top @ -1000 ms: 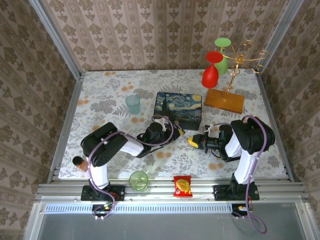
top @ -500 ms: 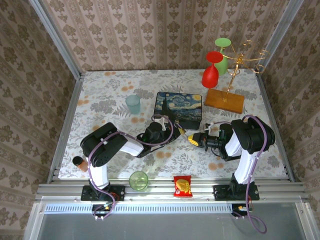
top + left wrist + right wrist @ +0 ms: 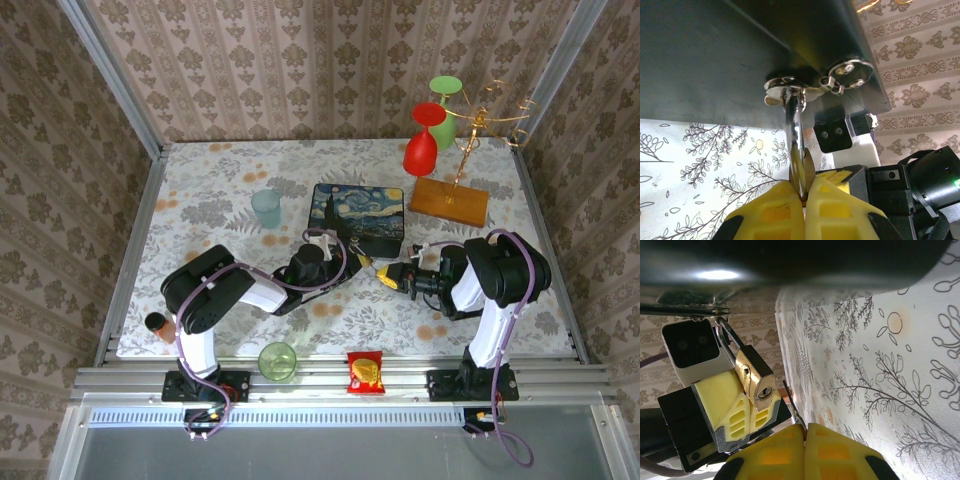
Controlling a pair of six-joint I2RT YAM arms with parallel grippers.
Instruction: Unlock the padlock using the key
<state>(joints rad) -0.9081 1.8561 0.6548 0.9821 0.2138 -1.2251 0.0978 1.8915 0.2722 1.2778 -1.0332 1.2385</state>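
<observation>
Insertion is not yet made: the padlock [image 3: 754,375] is clamped by the left gripper [image 3: 802,192], and the key [image 3: 792,407] is pinched by the right gripper [image 3: 805,429], its tip just short of the keyhole [image 3: 763,391].

The left arm [image 3: 205,290] and right arm [image 3: 505,270] are built of rounded black links with white shells between them, and a lilac cable [image 3: 511,236] loops along each toward the wrist. The left gripper [image 3: 802,197] and right gripper [image 3: 805,432] carry bright yellow fingers [image 3: 770,215], moulded with rectangular pockets and capped in black at the outer shoulders. Behind the fingers sits a black carrier block [image 3: 832,135] with small screws [image 3: 825,134], then a boxy white housing [image 3: 692,352]; a green light [image 3: 955,182] glows farther back on the right one's black body.
</observation>
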